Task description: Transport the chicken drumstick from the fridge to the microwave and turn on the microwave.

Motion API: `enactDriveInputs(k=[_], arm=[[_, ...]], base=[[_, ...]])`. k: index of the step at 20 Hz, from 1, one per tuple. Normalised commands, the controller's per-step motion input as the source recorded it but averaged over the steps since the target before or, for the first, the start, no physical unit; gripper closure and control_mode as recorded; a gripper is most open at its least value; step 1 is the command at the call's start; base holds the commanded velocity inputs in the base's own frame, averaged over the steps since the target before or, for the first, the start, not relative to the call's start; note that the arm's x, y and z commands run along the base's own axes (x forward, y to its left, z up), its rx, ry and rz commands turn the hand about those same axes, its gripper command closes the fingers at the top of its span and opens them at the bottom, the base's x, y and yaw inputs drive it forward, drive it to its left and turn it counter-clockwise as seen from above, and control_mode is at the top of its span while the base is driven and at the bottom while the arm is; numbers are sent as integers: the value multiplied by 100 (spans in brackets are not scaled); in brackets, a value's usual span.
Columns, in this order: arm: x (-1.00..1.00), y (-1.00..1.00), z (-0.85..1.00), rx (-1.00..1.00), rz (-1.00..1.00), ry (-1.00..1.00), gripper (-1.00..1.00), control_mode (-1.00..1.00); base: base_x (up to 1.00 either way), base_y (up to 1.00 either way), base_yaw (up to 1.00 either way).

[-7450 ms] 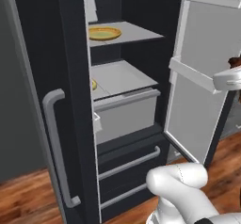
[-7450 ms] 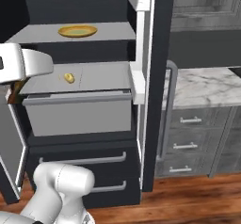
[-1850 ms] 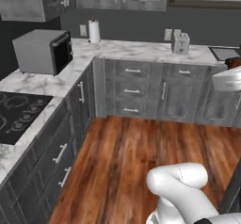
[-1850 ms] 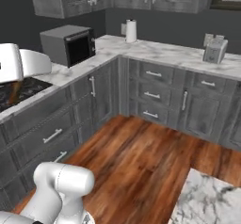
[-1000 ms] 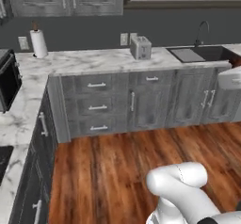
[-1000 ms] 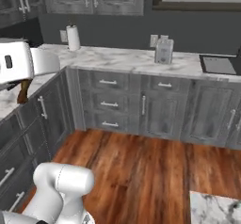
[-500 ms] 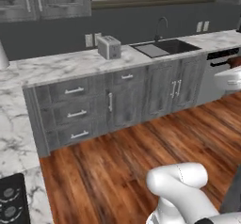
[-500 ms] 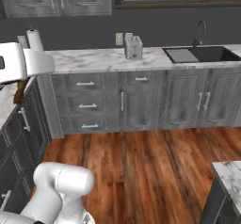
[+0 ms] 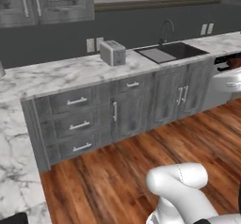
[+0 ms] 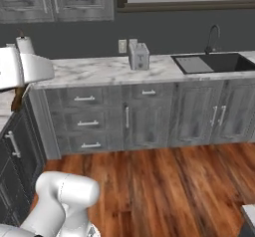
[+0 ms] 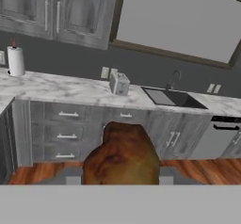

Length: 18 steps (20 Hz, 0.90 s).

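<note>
The chicken drumstick (image 11: 121,155) is sitting clamped in the gripper (image 11: 116,180), filling the lower middle of the hand view, brown and glossy. The carrying step is in hand: the base is facing a run of grey cabinets under a marble counter (image 9: 70,75), with a toaster (image 9: 113,52) near a sink (image 9: 172,52) and a paper towel roll (image 11: 16,61) farther along. A microwave is not among them. The next move, by my judgement, is calling for driving on until the microwave faces the arm, while the gripper is holding firm.
</note>
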Motion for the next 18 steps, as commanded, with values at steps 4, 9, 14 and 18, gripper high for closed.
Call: enactDriveInputs(k=[4,9,14,18], arm=[[0,0,0,0,0,0,100,100],[0,0,0,0,0,0,100,100],[0,0,0,0,0,0,100,100],[0,0,0,0,0,0,100,100]], base=[[89,0,-7],[56,-6,-27],[4,-33,-50],[22,-29,-47]])
